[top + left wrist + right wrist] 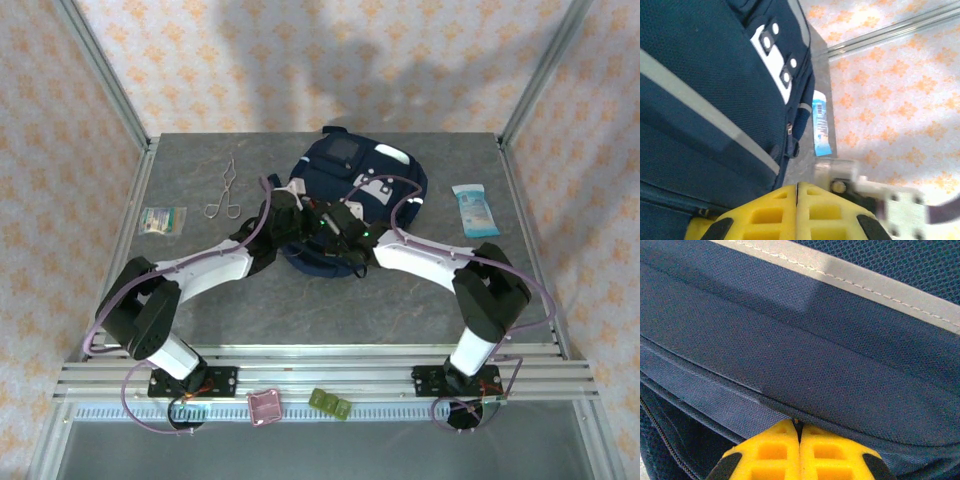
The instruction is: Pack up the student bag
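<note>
At the student bag [350, 190], our left gripper [797, 187] and right gripper [799, 425] are pressed together; we judge opening is in hand, next gripping its zip [660, 436] firmly

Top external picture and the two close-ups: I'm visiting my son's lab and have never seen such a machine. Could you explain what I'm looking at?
Two robot arms, left and right, are bolted at the near edge of a grey table. The wide picture looks down from above and behind them; each close-up comes from a wrist camera, its own yellow fingers at the bottom. Both arms reach a large navy-blue fabric backpack with light-grey stripes. Around it lie metal tongs, a small greenish packet and a blue-and-white packet. The left gripper and right gripper are both shut; the right one's tips sit against a backpack fold, and whether they pinch anything I cannot tell.
</note>
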